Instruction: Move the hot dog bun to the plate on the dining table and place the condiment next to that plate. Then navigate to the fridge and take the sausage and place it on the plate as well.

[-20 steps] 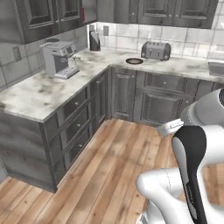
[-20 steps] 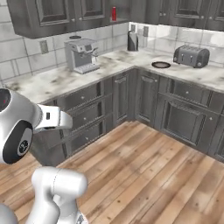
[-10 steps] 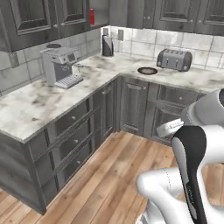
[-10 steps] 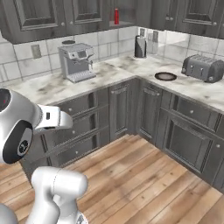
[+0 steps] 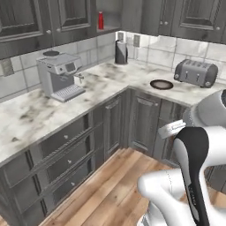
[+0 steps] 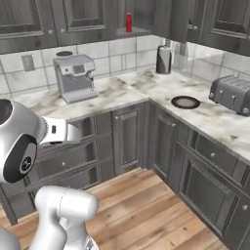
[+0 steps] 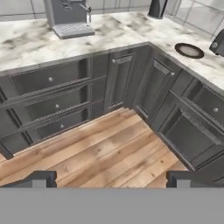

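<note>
Corner marble-veined tabletop (image 5: 26,119) with boxy steel coffee machine (image 5: 59,75), slotted toaster (image 5: 196,72), round dark plate (image 5: 161,84), no legible lettering; end effector (image 7: 111,177) wide open, empty.

A coffee machine (image 5: 59,76), toaster (image 5: 196,73) and dark brown plate (image 5: 161,84) stand on the corner marble counter (image 5: 26,119).

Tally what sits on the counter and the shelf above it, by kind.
Coffee machine: 1
Toaster: 1
Dark round plate: 1
Dark canister: 1
Red bottle, on the shelf: 1
Total: 5
</note>
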